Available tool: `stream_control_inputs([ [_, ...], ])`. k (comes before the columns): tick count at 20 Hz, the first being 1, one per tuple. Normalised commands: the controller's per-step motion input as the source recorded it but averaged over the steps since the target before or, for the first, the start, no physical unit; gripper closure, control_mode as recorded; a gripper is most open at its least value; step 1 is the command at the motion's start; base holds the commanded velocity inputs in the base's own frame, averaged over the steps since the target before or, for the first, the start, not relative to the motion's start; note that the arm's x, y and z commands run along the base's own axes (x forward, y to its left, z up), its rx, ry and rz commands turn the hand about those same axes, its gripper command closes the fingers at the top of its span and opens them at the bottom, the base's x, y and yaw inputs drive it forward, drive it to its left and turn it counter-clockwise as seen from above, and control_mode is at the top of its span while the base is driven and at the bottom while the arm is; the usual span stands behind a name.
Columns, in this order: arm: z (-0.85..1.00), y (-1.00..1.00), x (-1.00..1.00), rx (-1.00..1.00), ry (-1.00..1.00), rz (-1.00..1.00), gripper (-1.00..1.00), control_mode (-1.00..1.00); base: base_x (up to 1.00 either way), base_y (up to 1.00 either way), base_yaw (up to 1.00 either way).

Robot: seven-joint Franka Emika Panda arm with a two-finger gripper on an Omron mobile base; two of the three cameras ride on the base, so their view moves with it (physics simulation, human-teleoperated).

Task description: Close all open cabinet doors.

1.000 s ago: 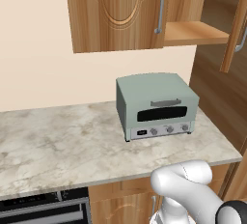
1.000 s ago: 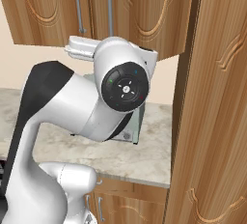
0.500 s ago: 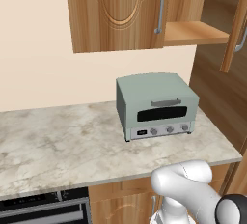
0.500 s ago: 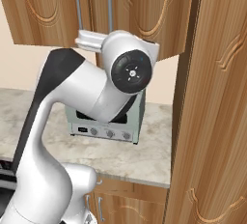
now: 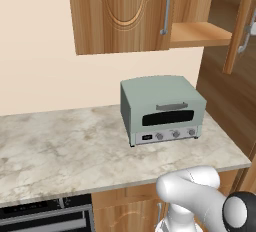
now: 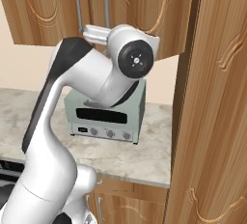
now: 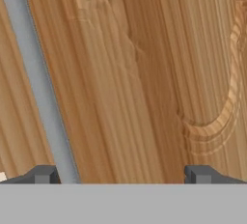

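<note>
Medium-brown wood-grain cabinet door (image 7: 144, 73) with slim silver bar handle (image 7: 41, 88), upper right, still ajar; now risen to face it closely, claw (image 7: 123, 175) spread wide, ready to push.

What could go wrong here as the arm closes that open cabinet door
The gripper sits close against the open door, one fingertip right beside the silver handle; it might snag. The arm's elbow hangs clear of the toaster oven.
</note>
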Motion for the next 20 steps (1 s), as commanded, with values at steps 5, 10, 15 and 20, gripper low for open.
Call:
stream_control_inputs([
  [5,0.0,0.0,0.49,0.0,0.0,0.0,-1.0,-1.0,0.0,0.0,0.0],
  [10,0.0,0.0,0.51,0.0,0.0,0.0,-1.0,-1.0,0.0,0.0,0.0],
  [15,0.0,0.0,0.57,0.0,0.02,0.0,-1.0,-1.0,0.0,0.0,0.0],
  [20,0.0,0.0,0.59,0.0,0.05,0.0,-1.0,-1.0,0.0,0.0,0.0],
])
